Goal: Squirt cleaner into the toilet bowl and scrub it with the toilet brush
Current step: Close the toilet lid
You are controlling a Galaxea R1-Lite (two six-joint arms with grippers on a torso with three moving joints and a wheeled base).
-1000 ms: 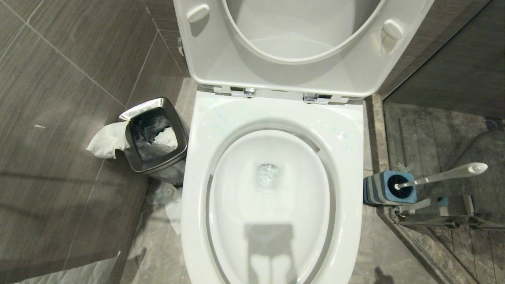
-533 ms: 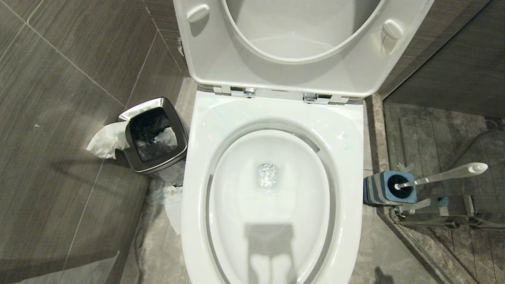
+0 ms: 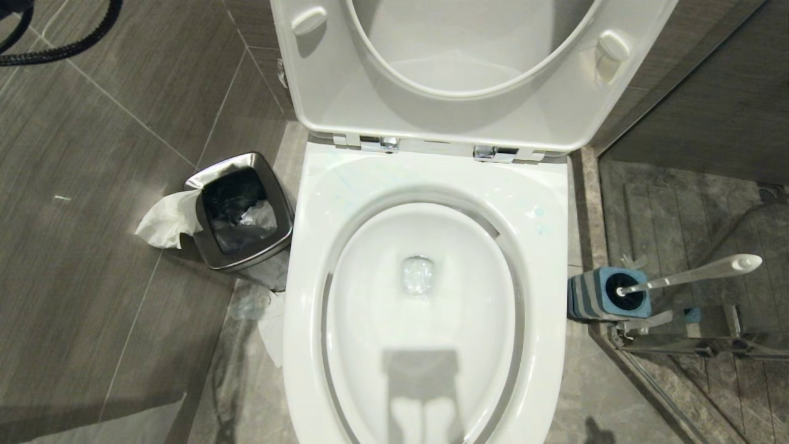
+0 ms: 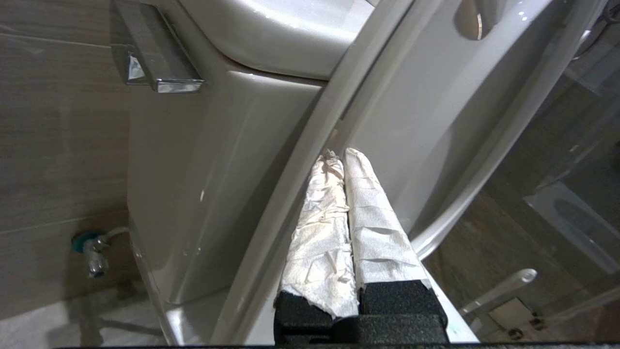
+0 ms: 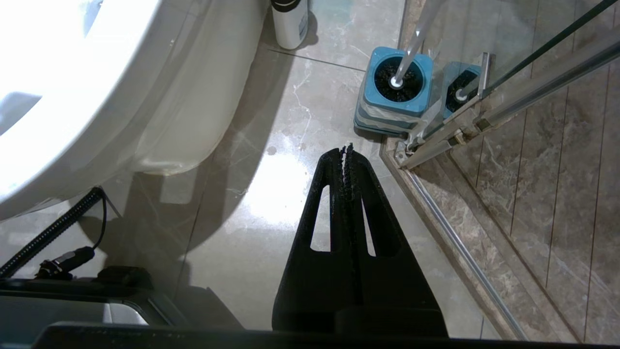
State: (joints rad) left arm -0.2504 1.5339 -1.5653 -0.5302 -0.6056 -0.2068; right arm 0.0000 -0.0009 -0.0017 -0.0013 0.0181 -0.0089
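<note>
White porcelain toilet bowl point(image 3: 419, 320) uncovered for scrubbing; toilet brush point(image 3: 690, 274) parked in holder at its right flank; left gripper point(image 4: 339, 156) closed, empty, beside raised seat point(image 4: 436, 121); right gripper point(image 5: 347, 148) closed, empty, above floor point(image 5: 271, 194).

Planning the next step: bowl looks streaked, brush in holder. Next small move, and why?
Probably send the right gripper, shut and empty, toward the toilet brush: it stands untouched in its holder, while faint blue cleaner already streaks the toilet bowl.
</note>
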